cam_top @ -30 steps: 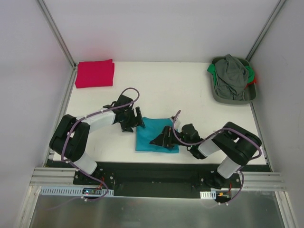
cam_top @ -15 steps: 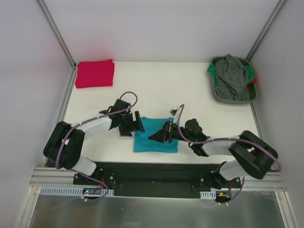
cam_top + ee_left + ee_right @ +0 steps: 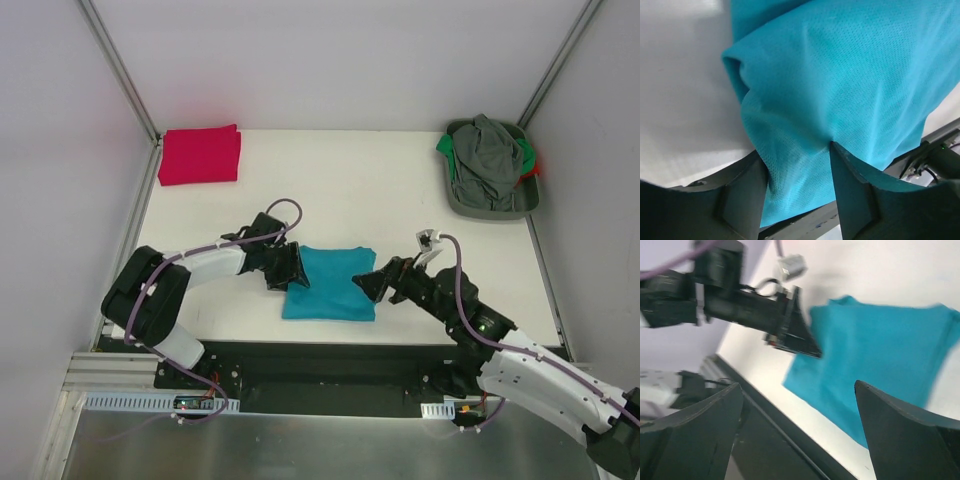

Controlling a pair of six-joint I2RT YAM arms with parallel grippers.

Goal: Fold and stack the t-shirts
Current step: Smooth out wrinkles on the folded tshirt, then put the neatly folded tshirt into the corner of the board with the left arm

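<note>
1. In the top view a folded soft-cloth teal t-shirt [image 3: 330, 285] lies flat as a rough rectangle on the white table [image 3: 400, 200], near the 6 o'clock edge and between the two arms
2. The left gripper [image 3: 295, 270] sits at the 9 o'clock edge of the teal t-shirt, and from above its black fingers hide how they stand
3. The left wrist view settles that: the left gripper [image 3: 797, 185] has a bunched fold of the teal t-shirt [image 3: 850, 85] filling the gap between its two dark fingers [image 3: 745, 200], the cloth touching both and puckering at one tip, so it is closing on the shirt's edge
4. That view also shows the cloth's rim rolled up off the white table [image 3: 680, 100], a lift the top view does not reveal
5. The right gripper [image 3: 375, 285] is at the 3 o'clock edge of the teal t-shirt; whether it touches the cloth cannot be told from above
6. The blurred right wrist view shows the right gripper [image 3: 797, 385] spread wide with nothing between its fingers, looking across the teal t-shirt [image 3: 875, 355] to the left gripper [image 3: 790, 335] on the far side
7. Only the top view takes in the rest: a folded crimson red t-shirt [image 3: 200, 155] at the 10 o'clock corner, and a grey-green plastic tray [image 3: 490, 214] at 2 o'clock holding a heap of grey cloth [image 3: 485, 155] with green and red cloth at its edges
</note>
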